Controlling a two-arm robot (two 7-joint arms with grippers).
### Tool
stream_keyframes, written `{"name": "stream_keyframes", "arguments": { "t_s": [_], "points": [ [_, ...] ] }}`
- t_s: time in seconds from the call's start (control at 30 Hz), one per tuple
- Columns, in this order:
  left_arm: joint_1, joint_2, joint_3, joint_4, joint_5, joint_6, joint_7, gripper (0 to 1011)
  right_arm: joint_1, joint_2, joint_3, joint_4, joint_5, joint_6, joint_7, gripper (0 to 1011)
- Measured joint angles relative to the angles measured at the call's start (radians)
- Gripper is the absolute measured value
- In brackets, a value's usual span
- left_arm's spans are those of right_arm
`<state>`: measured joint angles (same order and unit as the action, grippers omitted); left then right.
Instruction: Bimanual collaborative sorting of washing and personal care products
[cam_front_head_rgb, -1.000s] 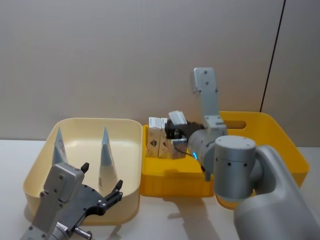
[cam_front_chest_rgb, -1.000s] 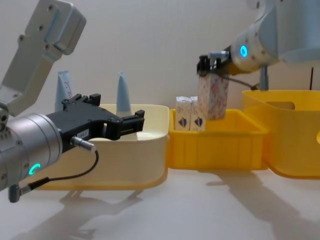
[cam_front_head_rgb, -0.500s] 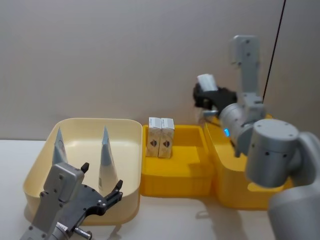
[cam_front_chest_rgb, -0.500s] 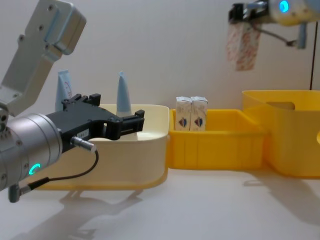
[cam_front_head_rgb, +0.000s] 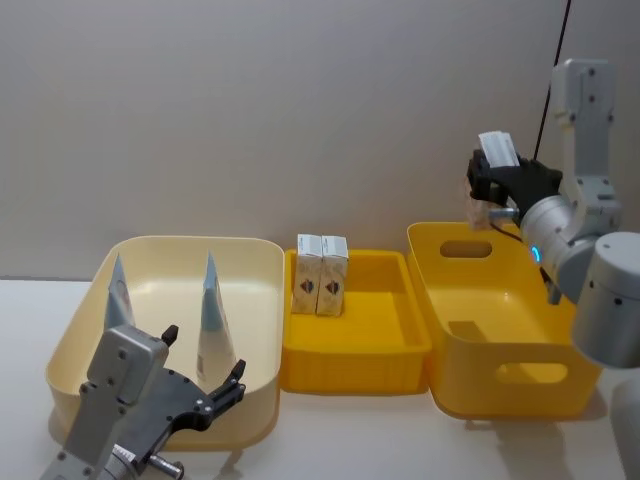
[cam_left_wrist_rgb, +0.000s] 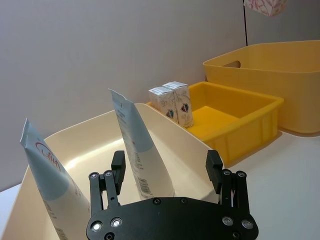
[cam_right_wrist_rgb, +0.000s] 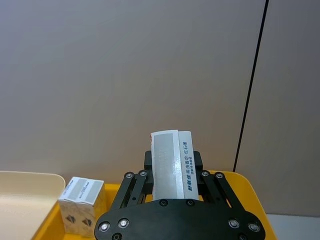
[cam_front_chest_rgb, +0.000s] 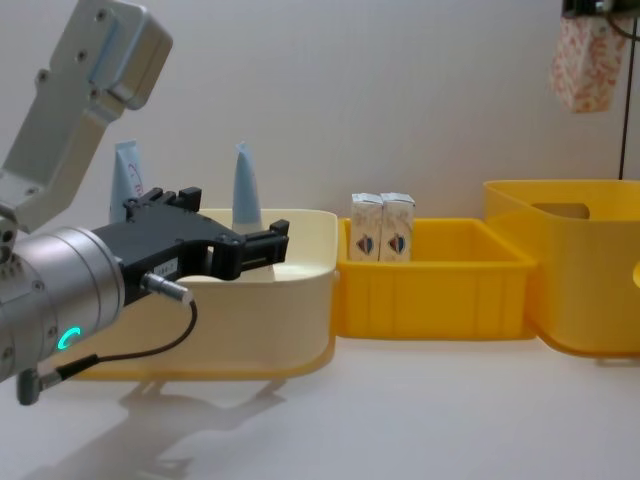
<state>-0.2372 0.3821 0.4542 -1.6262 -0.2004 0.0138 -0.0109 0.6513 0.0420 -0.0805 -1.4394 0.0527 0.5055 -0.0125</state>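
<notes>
Two pale blue-and-white tubes (cam_front_head_rgb: 118, 295) (cam_front_head_rgb: 213, 312) stand upright in the cream tub (cam_front_head_rgb: 250, 250). A pair of small white cartons (cam_front_head_rgb: 321, 272) stands at the back left of the small yellow tray (cam_front_head_rgb: 350, 365). My right gripper (cam_front_head_rgb: 487, 182) hangs high over the back of the large yellow tub (cam_front_head_rgb: 500, 372), shut on a pink-printed white carton (cam_front_chest_rgb: 587, 62) that also appears in the right wrist view (cam_right_wrist_rgb: 172, 162). My left gripper (cam_front_head_rgb: 205, 378) is open at the cream tub's near rim, short of the nearer tube (cam_left_wrist_rgb: 137, 145).
The three containers sit side by side along a plain wall, cream tub on the left, small tray in the middle, large tub on the right. Bare white table (cam_front_chest_rgb: 400, 420) lies in front of them.
My right gripper has lifted the pink-printed carton out of the small yellow tray and carried it up and to the right, over the large tub. The left arm has not moved.
</notes>
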Motion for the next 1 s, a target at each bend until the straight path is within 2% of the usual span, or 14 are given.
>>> {"name": "stream_keyframes", "arguments": {
  "t_s": [0.23, 0.43, 0.53, 0.57, 0.67, 1.0],
  "points": [
    [0.000, 0.000, 0.000, 0.000, 0.000, 0.000, 0.000, 1003, -0.002, 0.013, 0.020, 0.030, 0.015, 0.034, 0.033, 402],
    [0.000, 0.000, 0.000, 0.000, 0.000, 0.000, 0.000, 1003, 0.004, 0.012, 0.024, 0.068, 0.030, 0.066, 0.062, 403],
    [0.000, 0.000, 0.000, 0.000, 0.000, 0.000, 0.000, 1003, 0.012, 0.007, 0.024, 0.100, 0.040, 0.084, 0.082, 513],
    [0.000, 0.000, 0.000, 0.000, 0.000, 0.000, 0.000, 1003, 0.013, 0.006, 0.024, 0.105, 0.042, 0.086, 0.085, 513],
    [0.000, 0.000, 0.000, 0.000, 0.000, 0.000, 0.000, 1003, 0.017, 0.002, 0.024, 0.123, 0.047, 0.096, 0.095, 632],
    [0.000, 0.000, 0.000, 0.000, 0.000, 0.000, 0.000, 1003, 0.025, -0.004, 0.024, 0.160, 0.057, 0.114, 0.118, 911]
  ]
}}
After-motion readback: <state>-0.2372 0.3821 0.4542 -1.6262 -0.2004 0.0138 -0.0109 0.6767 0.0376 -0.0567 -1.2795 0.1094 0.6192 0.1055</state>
